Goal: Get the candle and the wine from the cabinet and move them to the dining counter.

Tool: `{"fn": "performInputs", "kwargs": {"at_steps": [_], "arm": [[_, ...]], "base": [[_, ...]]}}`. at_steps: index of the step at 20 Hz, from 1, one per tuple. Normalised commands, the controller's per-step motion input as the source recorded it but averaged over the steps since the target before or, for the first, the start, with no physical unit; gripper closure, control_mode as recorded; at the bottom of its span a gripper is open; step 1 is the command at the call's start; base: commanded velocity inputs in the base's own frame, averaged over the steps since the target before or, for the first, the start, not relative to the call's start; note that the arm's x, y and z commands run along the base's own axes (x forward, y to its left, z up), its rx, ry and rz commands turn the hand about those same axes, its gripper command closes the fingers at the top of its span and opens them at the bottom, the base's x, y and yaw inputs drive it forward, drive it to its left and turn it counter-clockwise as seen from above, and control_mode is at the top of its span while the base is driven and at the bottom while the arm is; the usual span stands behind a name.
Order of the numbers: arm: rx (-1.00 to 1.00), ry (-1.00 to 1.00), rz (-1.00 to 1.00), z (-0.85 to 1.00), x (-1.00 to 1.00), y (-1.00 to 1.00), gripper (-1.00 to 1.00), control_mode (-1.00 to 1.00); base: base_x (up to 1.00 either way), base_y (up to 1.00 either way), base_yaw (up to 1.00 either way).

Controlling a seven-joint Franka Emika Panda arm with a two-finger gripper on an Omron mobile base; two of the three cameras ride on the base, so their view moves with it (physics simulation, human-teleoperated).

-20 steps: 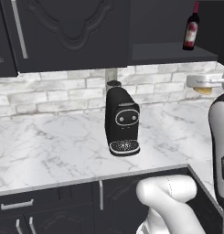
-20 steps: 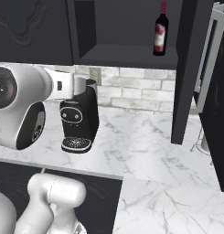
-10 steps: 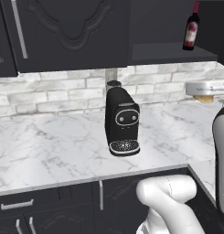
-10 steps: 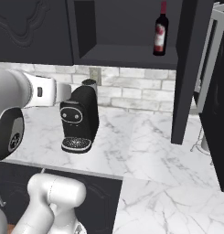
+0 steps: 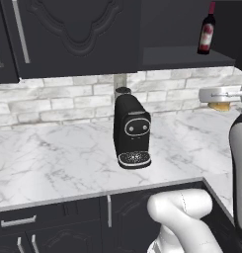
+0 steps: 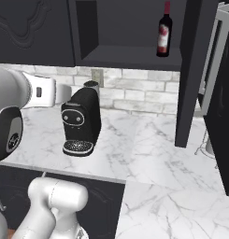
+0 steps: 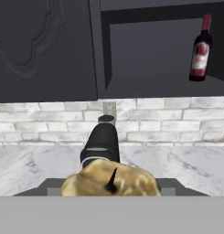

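Fingers of the gripper [image 5: 217, 96]: pinched on the yellow candle [image 7: 109, 179], grip unchanged | change: arm swung away from the cabinet [image 6: 130, 57], candle lowered slightly | wine [image 5: 207, 30]: upright on the open cabinet shelf, untouched | meaning: candle judged extracted, carry to the dining counter next; wine to be fetched afterwards

I see a pale brick wall [image 5: 68, 99] behind the marble desk [image 5: 53, 158], a black coffee machine [image 5: 131, 133] standing beyond the jaws.
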Motion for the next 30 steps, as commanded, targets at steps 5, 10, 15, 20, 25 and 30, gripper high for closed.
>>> {"fn": "performInputs", "kwargs": {"at_steps": [5,10,15,20,25,30], "arm": [[0.00,0.00,0.00,0.00,0.00,0.00,1.00,-1.00],[0.00,0.00,0.00,0.00,0.00,0.00,1.00,-1.00],[0.00,0.00,0.00,0.00,0.00,0.00,1.00,1.00],[0.00,0.00,0.00,0.00,0.00,0.00,1.00,1.00],[0.00,0.00,0.00,0.00,0.00,0.00,1.00,1.00],[0.00,0.00,0.00,0.00,0.00,0.00,1.00,1.00]], "base": [[0.00,0.00,0.00],[0.00,0.00,0.00],[-0.06,0.00,0.00],[-0.85,0.53,0.16],[-0.58,0.99,0.71],[-0.38,0.71,0.95]]}}
